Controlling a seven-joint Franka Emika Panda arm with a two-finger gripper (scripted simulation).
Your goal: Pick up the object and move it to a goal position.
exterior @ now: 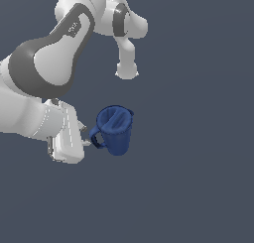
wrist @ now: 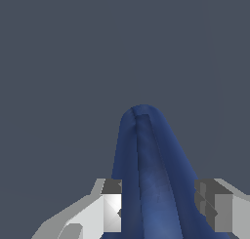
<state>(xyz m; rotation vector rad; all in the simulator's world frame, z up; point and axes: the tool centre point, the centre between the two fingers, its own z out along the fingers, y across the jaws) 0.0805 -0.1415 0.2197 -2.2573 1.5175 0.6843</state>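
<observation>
Flat slate-grey background fills both views; no edge, desk rim or goal marker shows anywhere, so whether the grey is a surface under the things or plain backdrop cannot be told.

Dark blue jug (exterior: 115,129) sits near the middle of the exterior view, mouth turned toward the camera, loop handle (exterior: 97,137) on the exterior view's left side. White Panda arm (exterior: 49,58) comes in from the exterior view's left, and its hand (exterior: 88,138) is just short of the jug at the handle side.

Wrist view: a tall blue band of the jug (wrist: 149,174) runs up between the two fingers (wrist: 111,204), one finger on each side and both wide open, the blue lying beyond them. Hand reads as open and holding nothing yet, fingertips just short of the handle.

Step in hand, by judgement: the approach to the handle with open fingers, before closing. Nothing shows whether the jug is lifted; no shadow or contact line to go by.

Next move likely calls for going further forward to the handle, then closing on it. A handle-side grip puts the body's weight off to one side, so the jug may swing or twist in the fingers; gentle motion advised.
</observation>
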